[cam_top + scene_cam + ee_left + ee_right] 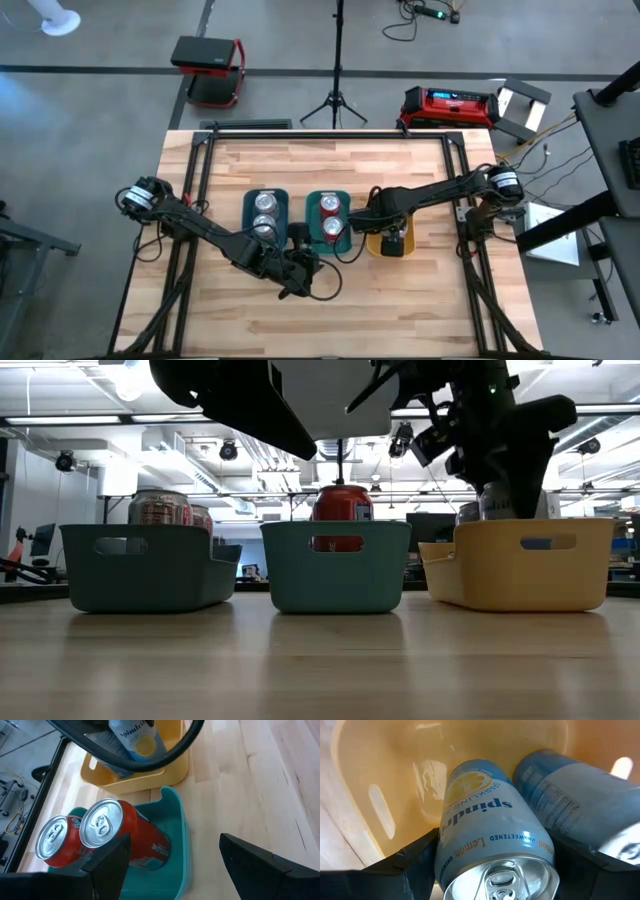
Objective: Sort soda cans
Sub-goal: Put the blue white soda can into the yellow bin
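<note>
A pale blue soda can (490,820) with a lemon label is inside the yellow tray (378,246), and my right gripper (392,235) is shut on it. A second blue can (575,805) lies close beside it. Two red cans (100,840) stand upright in the middle teal tray (328,196). Silver cans (265,212) stand in the left dark teal tray (150,565). My left gripper (298,273) is open with nothing between its fingers, just near of the middle tray. My right gripper pinches the pale blue can between its two fingers (405,865), on opposite sides of the body near the top end (451,855). The fingers come from above, pointing down along the can. The can tilts a little, its lower end inside the yellow tray; whether it stands on the tray floor I cannot tell.
The three trays stand in a row across the table's middle. Bare wood (400,310) spreads on the near side and along the far side. A black frame (330,135) borders the table top.
</note>
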Tool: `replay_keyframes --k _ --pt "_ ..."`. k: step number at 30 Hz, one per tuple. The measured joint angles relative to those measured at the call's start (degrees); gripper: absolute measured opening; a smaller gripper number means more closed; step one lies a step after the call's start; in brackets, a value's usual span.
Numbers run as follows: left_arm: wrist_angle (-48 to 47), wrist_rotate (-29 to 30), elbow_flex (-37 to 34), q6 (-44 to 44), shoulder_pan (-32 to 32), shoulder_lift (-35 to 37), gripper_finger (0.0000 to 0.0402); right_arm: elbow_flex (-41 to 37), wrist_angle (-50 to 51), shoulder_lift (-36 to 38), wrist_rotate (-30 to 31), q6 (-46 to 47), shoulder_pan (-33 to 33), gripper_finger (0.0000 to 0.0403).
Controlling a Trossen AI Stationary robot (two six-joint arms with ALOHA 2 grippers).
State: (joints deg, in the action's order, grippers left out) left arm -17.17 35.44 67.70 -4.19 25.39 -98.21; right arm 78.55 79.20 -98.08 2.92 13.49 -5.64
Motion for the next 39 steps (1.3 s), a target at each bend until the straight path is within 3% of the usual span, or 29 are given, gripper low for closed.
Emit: replay_keyframes --k 18,29,39 --pt "-0.2 0.0 0.0 -0.4 0.0 0.0 0.0288 -2.5 -2.8 -0.1 0.0 -0.2 1.5 0.0302" --pt "-0.3 0.0 0.0 -0.4 0.0 0.0 0.0288 -2.1 -3.3 -0.1 -0.8 -0.4 1.3 0.0351" --pt "-0.4 0.0 0.0 -0.7 0.0 0.0 0.0288 -2.1 -3.1 0.8 -1.9 1.2 -0.1 0.0347"
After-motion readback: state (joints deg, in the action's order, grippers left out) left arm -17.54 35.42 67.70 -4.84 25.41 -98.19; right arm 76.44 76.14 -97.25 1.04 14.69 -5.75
